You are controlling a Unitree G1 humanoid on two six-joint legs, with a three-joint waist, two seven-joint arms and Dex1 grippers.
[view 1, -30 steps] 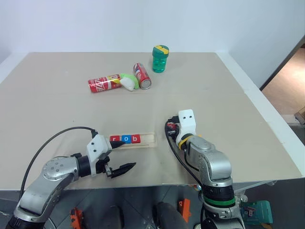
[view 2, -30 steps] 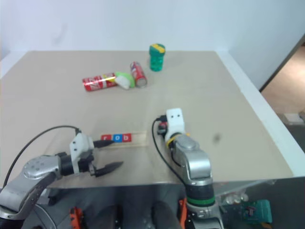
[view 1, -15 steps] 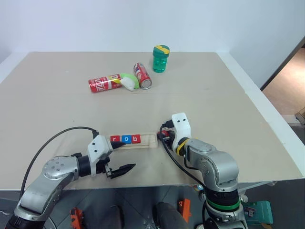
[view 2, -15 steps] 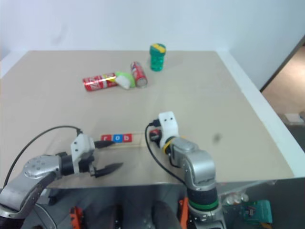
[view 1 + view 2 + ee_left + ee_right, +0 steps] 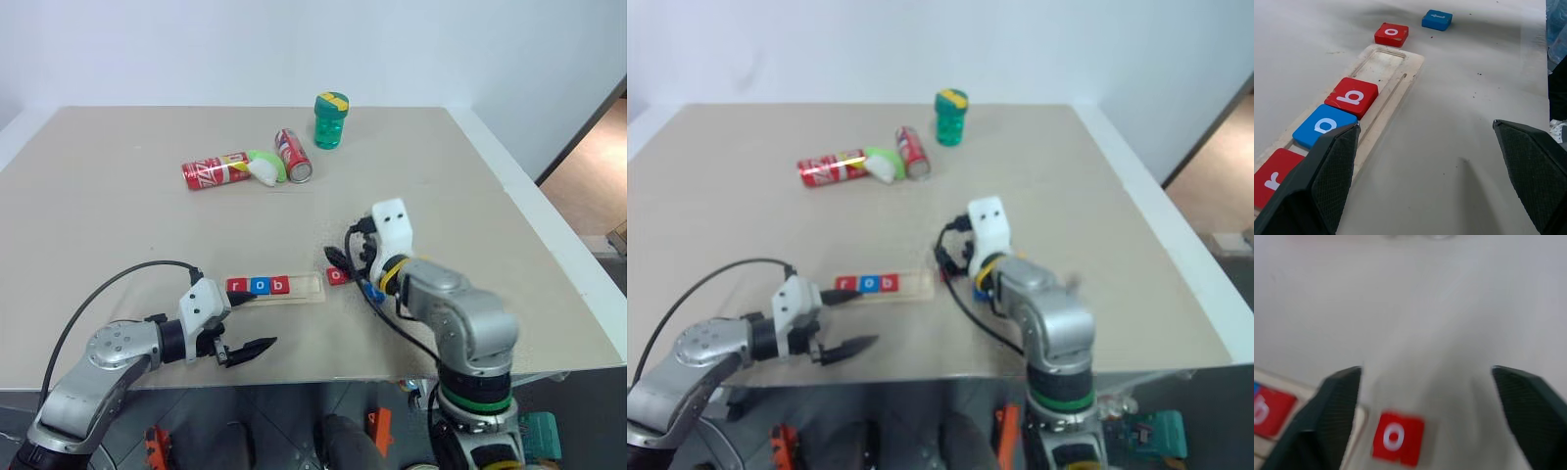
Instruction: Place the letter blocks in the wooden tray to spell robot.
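Note:
The wooden tray [image 5: 302, 287] lies near the table's front edge and holds a red r [image 5: 235, 285], a blue o [image 5: 258, 285] and a red b [image 5: 280, 285]; its right part is bare. A second red o tile [image 5: 338, 275] lies on the table just past the tray's right end. A blue t tile [image 5: 1437, 19] sits a little further right. My right gripper [image 5: 1425, 377] hovers open above the loose o tile [image 5: 1398, 438], holding nothing. My left gripper [image 5: 263, 318] stands open by the tray's front left, empty.
Two red soda cans [image 5: 214, 172] [image 5: 292, 155] lie at the back with a white and green object [image 5: 265, 166] between them. A green jar [image 5: 330, 120] stands behind them. The table's right edge [image 5: 549, 255] runs close to my right arm.
My right gripper has opened and risen, leaving the red o tile on the table beside the tray's right end. My left arm has stayed where it was.

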